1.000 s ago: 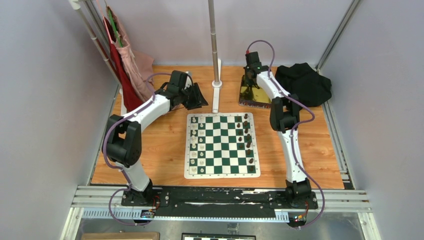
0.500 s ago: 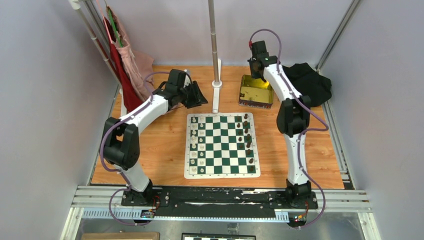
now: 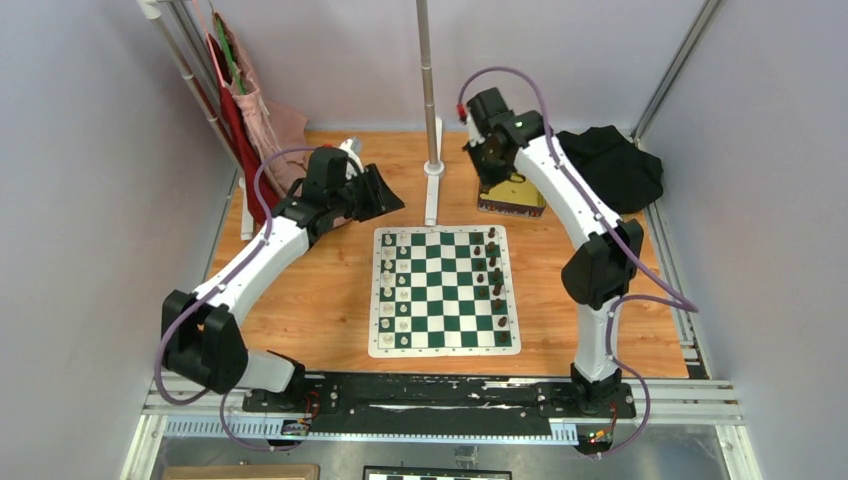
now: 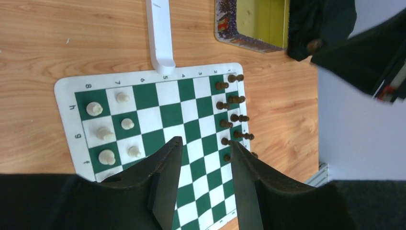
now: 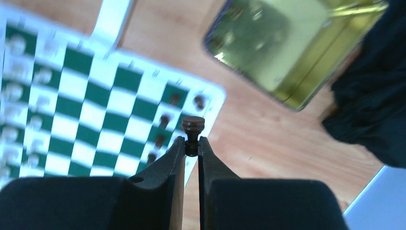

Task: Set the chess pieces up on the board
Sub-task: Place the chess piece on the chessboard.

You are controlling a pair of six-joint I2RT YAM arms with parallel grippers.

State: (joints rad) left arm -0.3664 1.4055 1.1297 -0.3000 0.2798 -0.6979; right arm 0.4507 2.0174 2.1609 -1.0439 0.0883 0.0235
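Gold tin (image 3: pixel 517 192) — black cloth (image 3: pixel 622 168)

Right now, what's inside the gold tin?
In the right wrist view the gold tin shows only a shiny bare floor, no pieces, though it is blurred and cut off at the frame's top. From above, the right arm covers much of it.

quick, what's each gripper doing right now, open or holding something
left gripper: open, nothing between its fingers
right gripper: closed on a dark brown chess piece
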